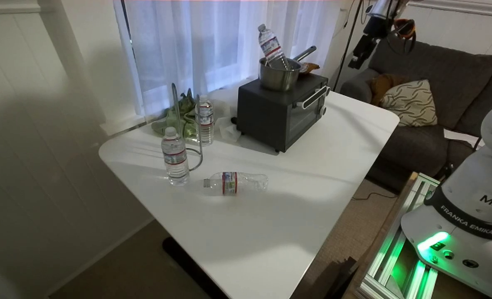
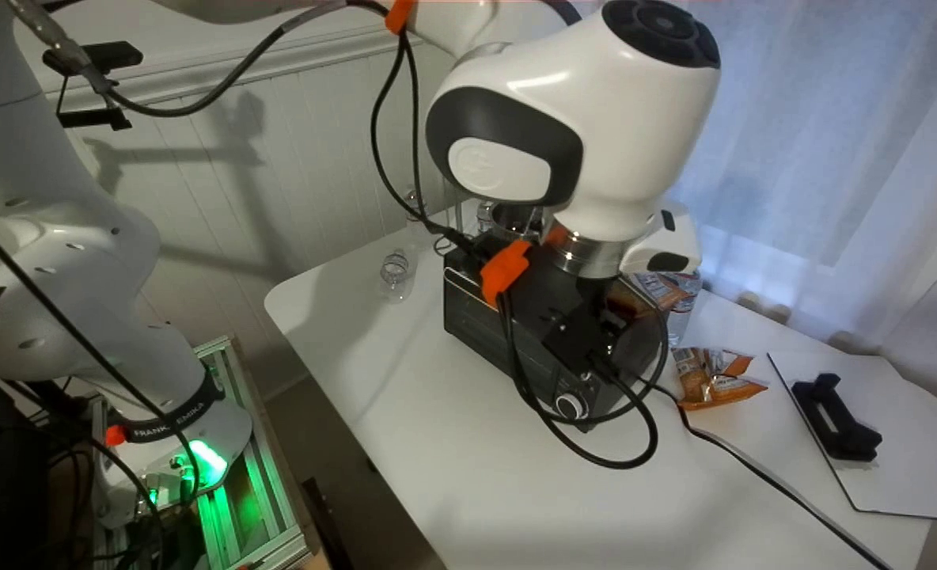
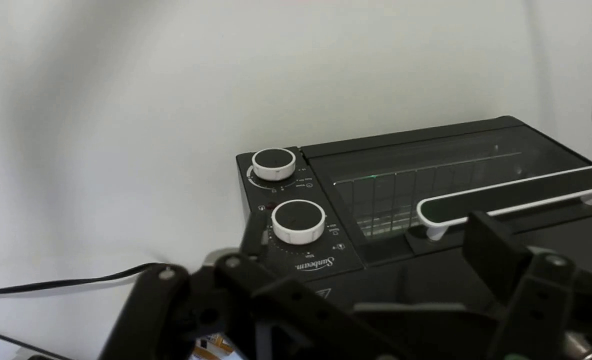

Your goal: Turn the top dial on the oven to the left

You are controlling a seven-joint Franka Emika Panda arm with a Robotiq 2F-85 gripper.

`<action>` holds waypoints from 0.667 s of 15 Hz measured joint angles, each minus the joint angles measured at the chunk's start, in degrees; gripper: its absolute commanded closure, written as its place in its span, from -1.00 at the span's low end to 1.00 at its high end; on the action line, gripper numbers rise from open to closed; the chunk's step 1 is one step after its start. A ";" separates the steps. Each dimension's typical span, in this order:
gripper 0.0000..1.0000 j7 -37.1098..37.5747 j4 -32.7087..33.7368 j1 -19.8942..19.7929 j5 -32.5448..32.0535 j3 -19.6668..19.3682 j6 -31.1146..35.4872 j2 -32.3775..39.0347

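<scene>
The dark oven stands on the white table in both exterior views. The wrist view shows its front upside down, with two white-rimmed dials and a handle. The top dial is nearest the Sunbeam lettering; the lower dial is farther up the picture. My gripper is open and empty. Its left-hand finger appears beside the top dial; contact cannot be told. The other finger appears over the handle's near edge. The gripper also hangs in the air in an exterior view; the arm and cables partly hide the oven.
A metal pot holding a bottle sits on the oven. Several water bottles stand or lie on the table, near a wire stand. An orange snack bag and a white board with a black handle lie beside the oven.
</scene>
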 measured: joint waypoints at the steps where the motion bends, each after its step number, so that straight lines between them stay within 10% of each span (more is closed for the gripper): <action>1: -1.00 0.39 1.24 -0.06 0.43 0.00 -0.24 1.46; 10: -1.00 1.67 11.39 -2.63 4.95 1.37 -2.50 14.23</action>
